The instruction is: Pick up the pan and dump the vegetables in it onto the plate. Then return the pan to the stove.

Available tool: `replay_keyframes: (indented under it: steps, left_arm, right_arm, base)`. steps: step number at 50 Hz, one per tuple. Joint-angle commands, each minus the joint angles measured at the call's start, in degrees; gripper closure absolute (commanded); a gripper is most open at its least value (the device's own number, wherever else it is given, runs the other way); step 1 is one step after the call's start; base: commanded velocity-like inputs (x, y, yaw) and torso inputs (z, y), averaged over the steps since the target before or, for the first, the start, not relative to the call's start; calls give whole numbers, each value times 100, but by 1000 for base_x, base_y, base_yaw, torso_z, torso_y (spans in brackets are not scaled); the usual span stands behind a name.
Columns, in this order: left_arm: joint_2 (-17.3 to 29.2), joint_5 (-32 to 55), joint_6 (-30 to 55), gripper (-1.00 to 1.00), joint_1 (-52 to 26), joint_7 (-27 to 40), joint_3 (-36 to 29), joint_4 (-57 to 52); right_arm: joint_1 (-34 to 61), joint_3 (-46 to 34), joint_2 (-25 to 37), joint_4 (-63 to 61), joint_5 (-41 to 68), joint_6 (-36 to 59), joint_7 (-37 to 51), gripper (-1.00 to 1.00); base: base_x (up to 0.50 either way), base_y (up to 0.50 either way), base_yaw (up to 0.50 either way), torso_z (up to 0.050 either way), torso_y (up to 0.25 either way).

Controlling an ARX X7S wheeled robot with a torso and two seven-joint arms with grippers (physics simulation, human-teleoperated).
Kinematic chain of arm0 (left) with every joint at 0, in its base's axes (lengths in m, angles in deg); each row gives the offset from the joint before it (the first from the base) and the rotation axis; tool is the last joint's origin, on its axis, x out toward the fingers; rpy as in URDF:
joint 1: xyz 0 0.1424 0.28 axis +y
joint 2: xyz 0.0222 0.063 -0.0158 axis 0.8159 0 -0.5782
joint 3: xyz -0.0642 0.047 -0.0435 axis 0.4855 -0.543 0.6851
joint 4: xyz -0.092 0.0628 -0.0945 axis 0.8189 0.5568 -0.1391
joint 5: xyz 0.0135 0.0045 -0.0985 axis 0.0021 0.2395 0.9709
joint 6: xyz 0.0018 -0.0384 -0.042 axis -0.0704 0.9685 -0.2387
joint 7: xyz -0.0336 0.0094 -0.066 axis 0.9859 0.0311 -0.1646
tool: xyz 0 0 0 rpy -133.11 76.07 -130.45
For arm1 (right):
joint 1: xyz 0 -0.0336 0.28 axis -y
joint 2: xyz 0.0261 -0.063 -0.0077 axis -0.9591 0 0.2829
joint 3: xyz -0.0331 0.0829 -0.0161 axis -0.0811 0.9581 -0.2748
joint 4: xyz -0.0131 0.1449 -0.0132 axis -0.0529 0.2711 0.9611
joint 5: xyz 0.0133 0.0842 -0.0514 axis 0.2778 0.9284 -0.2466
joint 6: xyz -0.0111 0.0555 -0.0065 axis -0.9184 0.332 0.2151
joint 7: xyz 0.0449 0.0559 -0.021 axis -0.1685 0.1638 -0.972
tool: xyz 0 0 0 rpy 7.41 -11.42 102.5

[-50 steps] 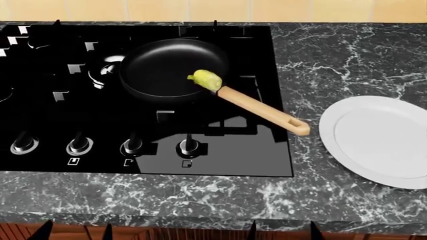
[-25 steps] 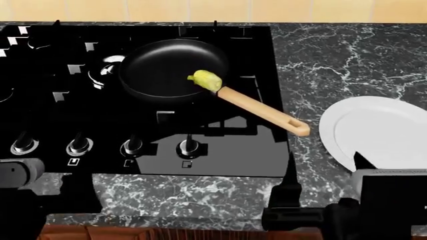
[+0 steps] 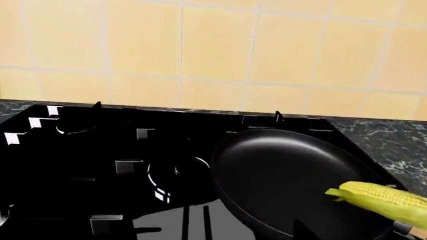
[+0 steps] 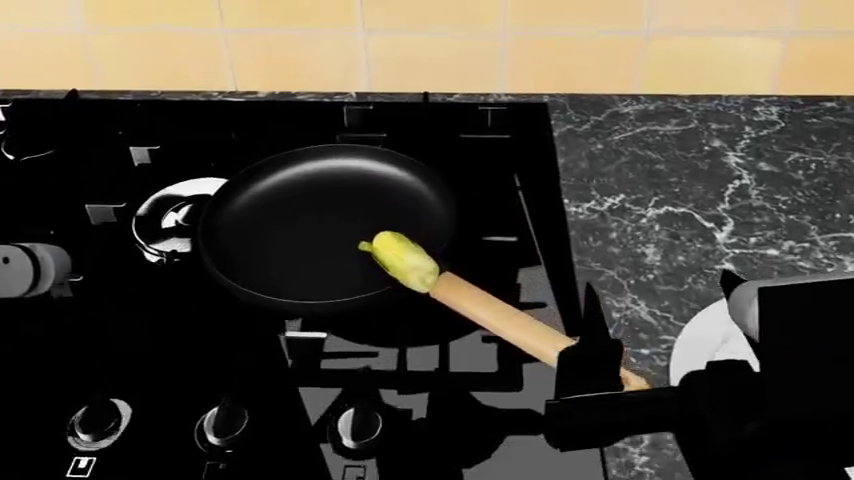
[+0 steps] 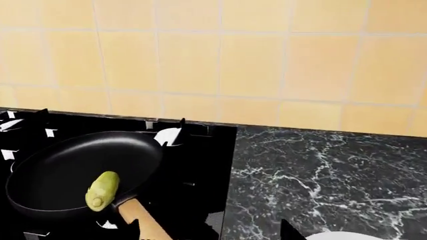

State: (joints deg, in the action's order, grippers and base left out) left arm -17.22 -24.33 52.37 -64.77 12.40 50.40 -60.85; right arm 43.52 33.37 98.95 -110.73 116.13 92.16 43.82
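Note:
The black pan [image 4: 314, 225] sits on the black stove [image 4: 120, 380], with its wooden handle [image 4: 521, 330] pointing to the near right. The yellow-green corn cob [image 4: 402, 260] lies in the pan at the handle's root; it also shows in the left wrist view [image 3: 383, 200] and the right wrist view [image 5: 102, 190]. My right gripper [image 4: 659, 312] is open at the handle's end, one finger beside the handle [image 5: 140, 220]. The white plate [image 4: 701, 350] is mostly hidden behind it. My left gripper [image 3: 213, 236] hovers over the stove left of the pan [image 3: 293, 180]; its dark fingers barely show.
Silver-black knobs [image 4: 100, 422] line the stove's front. A silver burner cap [image 4: 167, 215] sits just left of the pan. Dark marble counter [image 4: 681, 190] lies right of the stove. A yellow tiled wall [image 4: 400, 45] stands behind.
Both arms have risen and moved forward over the stove. The right gripper now reaches the handle's end and covers most of the plate. The head view has shifted, so the pan sits lower.

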Motion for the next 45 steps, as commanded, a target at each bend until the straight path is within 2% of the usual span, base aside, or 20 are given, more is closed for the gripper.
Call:
replay_keyframes:
  steps: [1,9,15,17,18,32,38,45]
  left_arm:
    - [52,97,152,-100,-107,41,33,10]
    - [77,141,199,-100,-108,98,89,-31]
    - [105,201,262,-100,-160,124,151,-44]
    - [112,228,307,-100,-178,145,171,-67]
    - [119,247,337,-100,-191,156,185,-83]
    - [125,372,382,-100,-91,207,326,-129]
    - [154,394,330,-100,-3,185,382,-97]
    - [176,444,311,-100,79,180,437,-123]
  right_arm:
    - [184,142,26,21,293,296,33,-100]
    - [435,-49,111,5,559,642,10,-100]
    - [1152,-369,88,477,1212,1678,20,-100]
    - [1427,-701,187,720,1296,1744,69,-100]
    - [1694,-1108,315,1068,1483,1783,86,-100]
    - [2551,-3422,483,2756,815,999,-1117,-100]
    - [2877,-4100,506,3435,474,772,-1618,-100]
    - [3218,-4526,494,4012,270,652,-2003,-100]
  base:
    - [445,0,0,0,0]
    - [448,0,0,0,0]
    - [108,0,0,0,3]
    - [0,0,0,0,0]
    - [0,0,0,0,0]
    - [0,0,0,0,0]
    - [0,0,0,0,0]
    - [0,0,0,0,0]
